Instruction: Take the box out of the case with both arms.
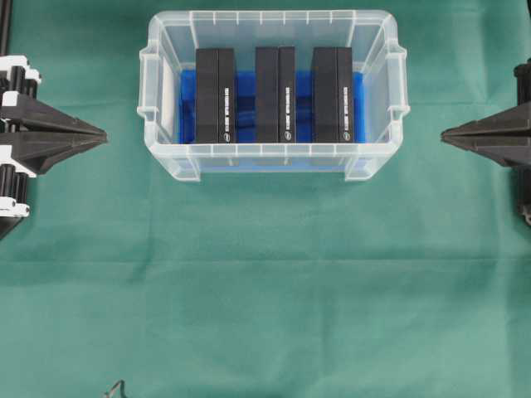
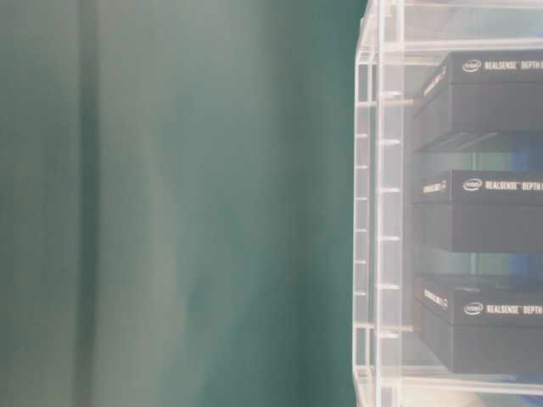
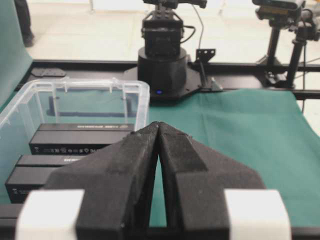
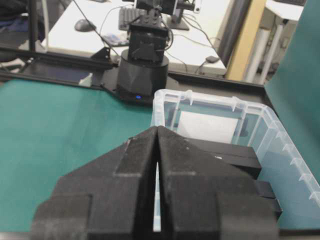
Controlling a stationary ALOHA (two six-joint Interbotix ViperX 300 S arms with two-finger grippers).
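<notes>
The clear plastic case (image 1: 158, 99) sits at the top middle of the green cloth, with a blue liner (image 1: 246, 91) under its contents. Three black boxes stand in it side by side: a left box (image 1: 216, 95), a middle box (image 1: 275, 94) and a right box (image 1: 332, 94). The table-level view shows the case wall (image 2: 377, 212) and the boxes (image 2: 484, 212) stacked up the right edge. My left gripper (image 1: 103, 133) is shut and empty, well left of the case. My right gripper (image 1: 444, 135) is shut and empty, to the case's right. Both wrist views show closed tips, left (image 3: 158, 125) and right (image 4: 157, 128).
Green cloth (image 1: 265, 290) covers the table in front of the case. The opposite arm's base (image 3: 162, 65) stands beyond the cloth in the left wrist view, and the other base (image 4: 142, 70) in the right wrist view. A small dark object (image 1: 114, 389) lies at the bottom edge.
</notes>
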